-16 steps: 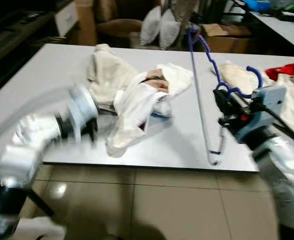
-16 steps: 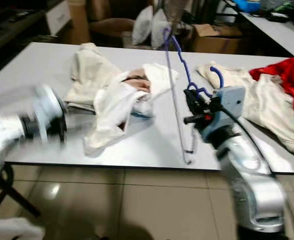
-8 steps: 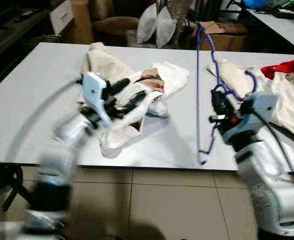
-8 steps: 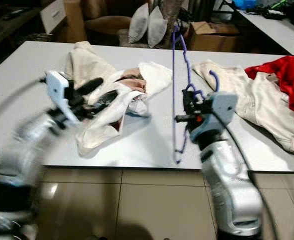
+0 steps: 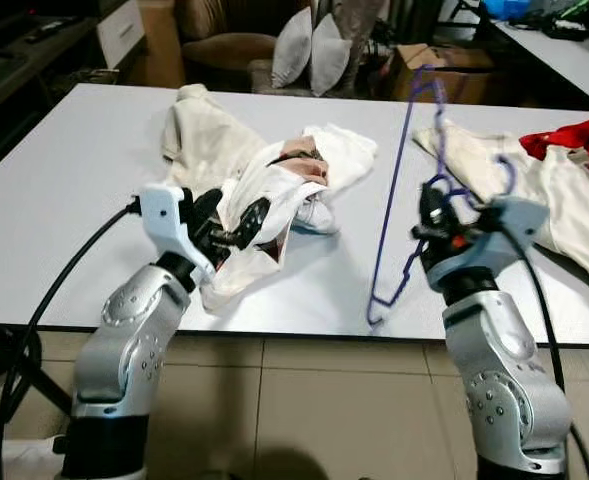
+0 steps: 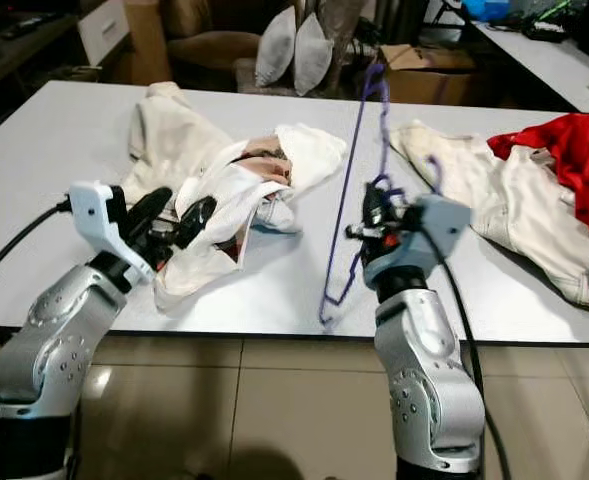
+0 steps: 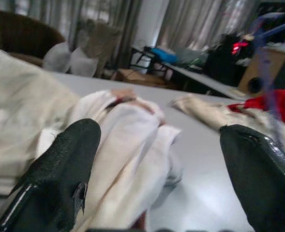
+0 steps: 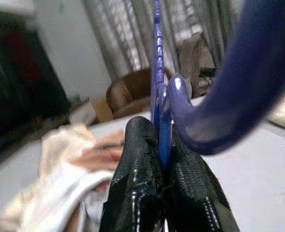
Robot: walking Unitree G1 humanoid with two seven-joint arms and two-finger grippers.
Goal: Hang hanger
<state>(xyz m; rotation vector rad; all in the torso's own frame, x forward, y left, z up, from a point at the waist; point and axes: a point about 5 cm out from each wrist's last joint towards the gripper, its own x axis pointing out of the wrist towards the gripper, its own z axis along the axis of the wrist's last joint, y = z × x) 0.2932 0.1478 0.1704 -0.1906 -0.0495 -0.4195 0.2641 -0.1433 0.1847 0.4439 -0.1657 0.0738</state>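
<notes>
The right hand [image 5: 432,213] is pinching a blue wire hanger [image 5: 399,215] near its neck, its two black fingers [image 8: 147,193] pressed together on the wire. The hanger is standing nearly upright above the white table [image 5: 64,190], its top corner rising toward the far edge and its lowest corner hanging just short of the near edge. The left hand [image 5: 236,222] is hovering low over the near side of the table, its fingers [image 7: 60,174] spread wide and pointing at a white garment [image 5: 274,195] bunched in the middle. A cream garment [image 5: 209,140] is lying behind the white one. Farther right, another cream garment [image 5: 564,205] is spreading across the table, with a red cloth [image 5: 584,140] touching its far edge. Two grey cushions [image 5: 309,50] are resting on a brown armchair [image 5: 224,45] beyond the table.
</notes>
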